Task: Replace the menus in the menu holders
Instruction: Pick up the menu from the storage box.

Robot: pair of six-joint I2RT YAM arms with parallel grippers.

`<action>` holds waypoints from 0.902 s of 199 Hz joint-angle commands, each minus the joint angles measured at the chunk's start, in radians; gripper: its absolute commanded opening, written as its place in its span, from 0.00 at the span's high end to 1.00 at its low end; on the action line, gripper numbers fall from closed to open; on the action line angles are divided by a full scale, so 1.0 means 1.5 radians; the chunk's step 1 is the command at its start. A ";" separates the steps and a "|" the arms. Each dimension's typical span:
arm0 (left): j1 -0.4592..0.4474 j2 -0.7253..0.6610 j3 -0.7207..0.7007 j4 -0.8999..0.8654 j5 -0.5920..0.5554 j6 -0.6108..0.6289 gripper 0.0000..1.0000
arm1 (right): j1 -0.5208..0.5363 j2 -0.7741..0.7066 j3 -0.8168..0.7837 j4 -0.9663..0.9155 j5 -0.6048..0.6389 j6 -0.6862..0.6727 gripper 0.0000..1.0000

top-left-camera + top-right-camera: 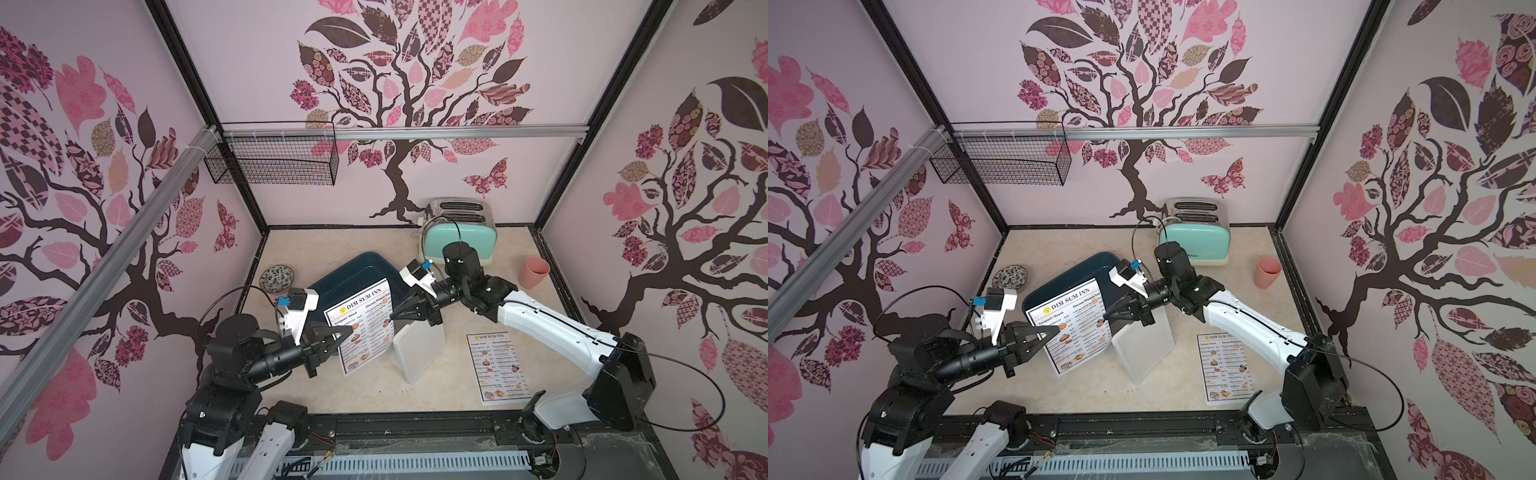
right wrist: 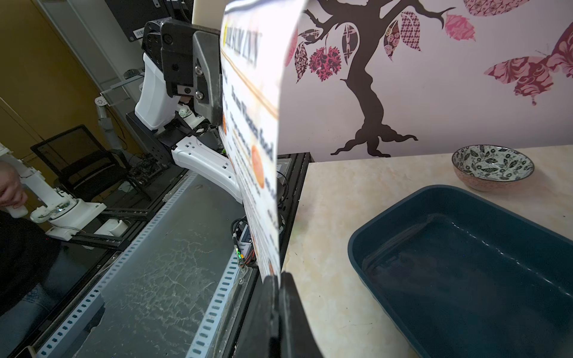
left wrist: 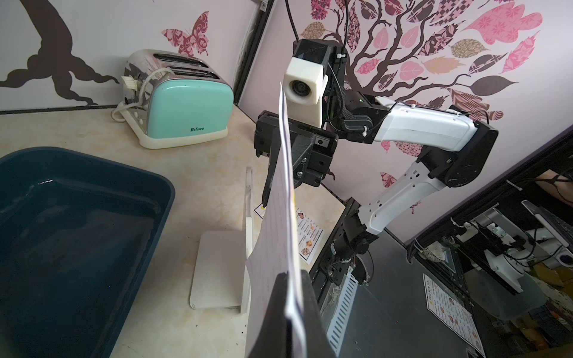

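White paper "DIM SUM INN" menu sheet (image 1: 365, 324) hung airborne in both top views, left gripper (image 1: 347, 330) & right gripper (image 1: 392, 318) each clamped on an edge. Clear whitish acrylic slanted holder (image 1: 417, 353) stood just below right gripper, apparently empty; 2nd menu (image 1: 496, 365) lay flat beside right arm. Left wrist: sheet pinched edge-on. Right wrist: ditto. Insertion not yet done, I'd judge.

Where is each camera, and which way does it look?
Both top views: overhead, looking down at the table; both arms show, left gripper and right gripper pinching the held menu.
Left wrist: on the left arm, facing the toaster; left fingers show.
Right wrist: on the right arm, facing the bowl; right fingers show.
Both wrist views share the blue tray.
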 commanded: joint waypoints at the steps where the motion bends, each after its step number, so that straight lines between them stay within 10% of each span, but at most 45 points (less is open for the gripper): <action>1: -0.001 -0.004 0.007 0.000 -0.006 -0.001 1.00 | -0.007 -0.001 0.033 -0.014 -0.012 -0.004 1.00; 58: -0.001 -0.004 -0.011 0.007 -0.011 -0.019 0.73 | -0.007 0.001 0.018 0.057 -0.018 0.061 1.00; 180: -0.001 -0.002 -0.026 -0.001 -0.009 0.013 0.66 | -0.004 0.013 0.027 0.075 -0.063 0.117 1.00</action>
